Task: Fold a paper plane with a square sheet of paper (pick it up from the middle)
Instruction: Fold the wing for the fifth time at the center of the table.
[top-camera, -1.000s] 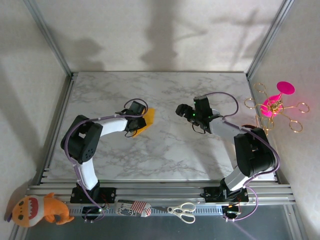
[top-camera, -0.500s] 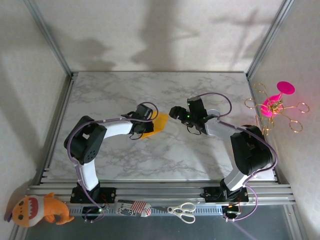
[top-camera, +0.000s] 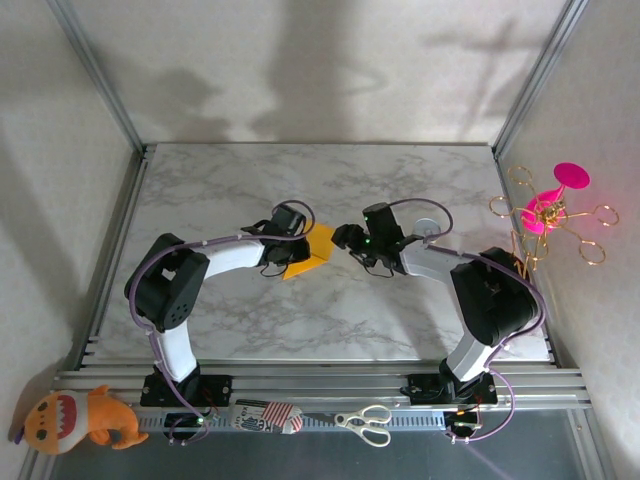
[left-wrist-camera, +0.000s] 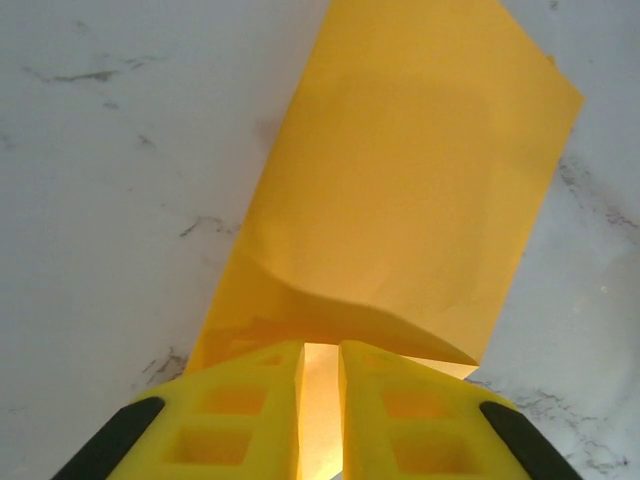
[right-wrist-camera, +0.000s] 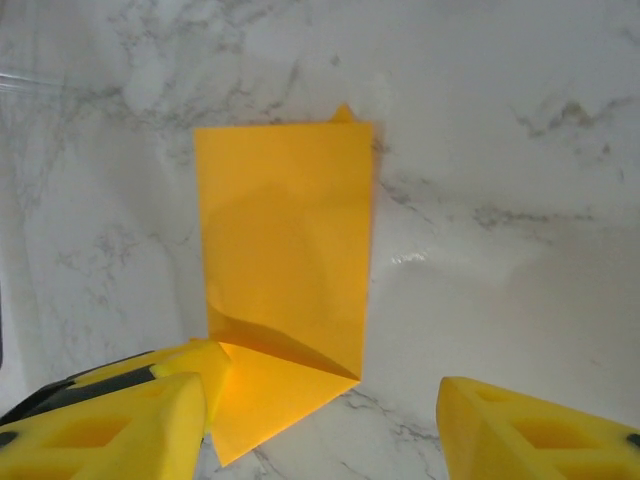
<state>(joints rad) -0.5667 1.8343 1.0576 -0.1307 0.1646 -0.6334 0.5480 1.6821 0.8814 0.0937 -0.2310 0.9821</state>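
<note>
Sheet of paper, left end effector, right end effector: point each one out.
sheet of paper (right-wrist-camera: 285, 240), right wrist view, middle of the folded top face.
left end effector (left-wrist-camera: 320, 350), left wrist view, gap between its yellow fingertips, pinching the sheet.
right end effector (right-wrist-camera: 322, 385), right wrist view, midway between its spread fingertips.

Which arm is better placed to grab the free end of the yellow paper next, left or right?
Right, probably. The right claw stands open at the free end of the paper, while the left claw is pinched shut on the opposite edge.
</note>
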